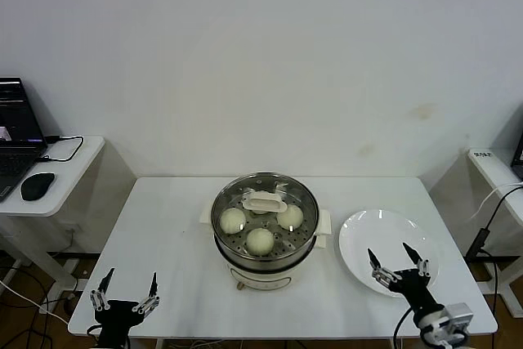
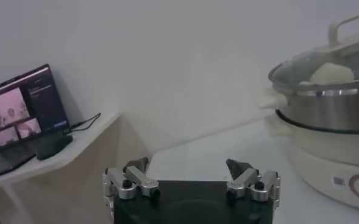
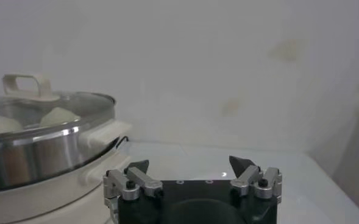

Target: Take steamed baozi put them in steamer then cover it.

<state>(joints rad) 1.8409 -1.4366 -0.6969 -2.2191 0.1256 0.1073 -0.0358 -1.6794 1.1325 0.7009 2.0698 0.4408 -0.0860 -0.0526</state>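
Observation:
The steamer (image 1: 265, 252) stands at the middle of the white table. Three baozi show inside it: one on the left (image 1: 233, 220), one on the right (image 1: 290, 216) and one at the front (image 1: 260, 240); a fourth is hidden under the lid handle. The cover (image 1: 264, 200) sits on the steamer, its cream handle on top. My left gripper (image 1: 125, 292) is open and empty at the table's front left edge. My right gripper (image 1: 395, 261) is open and empty over the front of the plate. The steamer also shows in the left wrist view (image 2: 331, 115) and the right wrist view (image 3: 39, 152).
An empty flat white plate (image 1: 359, 243) lies right of the steamer. A side desk at the left holds a laptop (image 1: 15, 132) and a mouse (image 1: 37, 185). Another desk edge (image 1: 498, 173) with cables stands at the right.

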